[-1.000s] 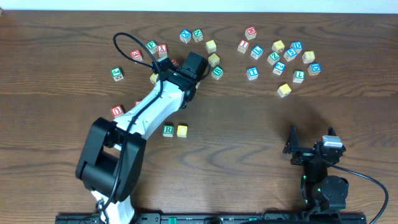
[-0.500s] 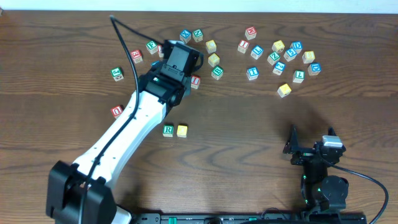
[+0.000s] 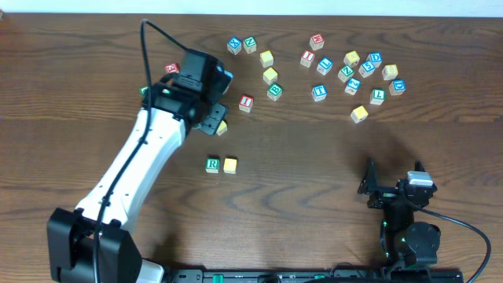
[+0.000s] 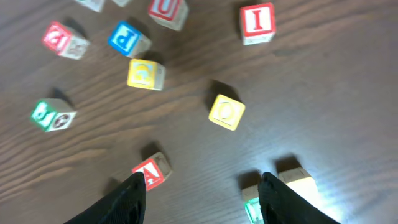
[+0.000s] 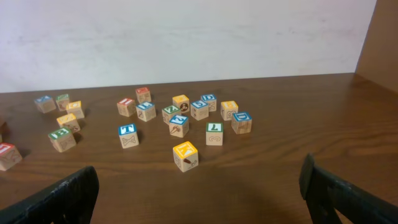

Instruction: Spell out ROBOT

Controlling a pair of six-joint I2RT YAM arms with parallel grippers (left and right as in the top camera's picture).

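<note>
A green R block and a yellow block sit side by side mid-table; both show at the bottom of the left wrist view, the R block and the yellow block. A yellow O block lies just ahead of my left gripper, which is open and empty above the table. In the overhead view the left gripper hangs beside that O block. My right gripper is wide open and empty, parked at the front right.
Several lettered blocks are scattered along the back, among them a red I, a blue T, a green T and a yellow block. A red A block lies by my left finger. The left arm's cable loops over the back left.
My left arm has risen and turned its wrist. The right arm has not moved.
</note>
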